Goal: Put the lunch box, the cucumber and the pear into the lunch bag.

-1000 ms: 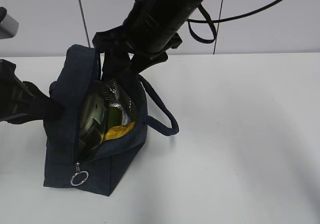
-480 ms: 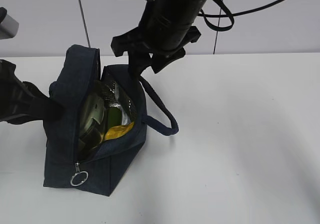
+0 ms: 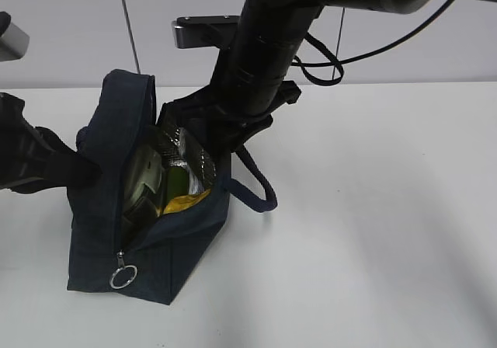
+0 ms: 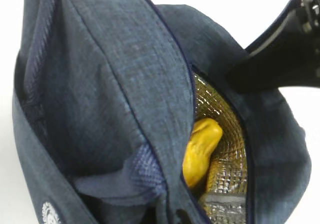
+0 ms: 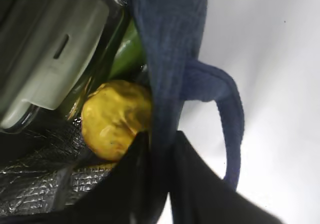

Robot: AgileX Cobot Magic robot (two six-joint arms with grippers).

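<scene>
The navy lunch bag [image 3: 101, 231] stands open at the left of the table. Inside it are the sage-green lunch box [image 3: 144, 179], the dark green cucumber [image 3: 178, 181] and the yellow pear [image 3: 185, 203]. My left gripper [image 3: 81, 168] grips the bag's left wall; its fingers are hidden by fabric in the left wrist view, where the pear [image 4: 200, 149] shows against the silver lining. My right gripper [image 3: 221, 142] is down on the bag's right rim. In the right wrist view its fingers [image 5: 140, 154] pinch the bag wall [image 5: 170, 44], beside the pear [image 5: 115, 119], cucumber [image 5: 127, 54] and lunch box [image 5: 50, 59].
The bag's loop handle [image 3: 260, 189] hangs off its right side onto the white table [image 3: 373, 208]. The zipper's metal ring pull [image 3: 123, 276] hangs at the bag's near end. A wall rises behind the table's far edge.
My right gripper lifted off the bag's far rim with its jaws apart, then came down again and closed on the bag's right wall. The left gripper and the bag's contents have not moved.
</scene>
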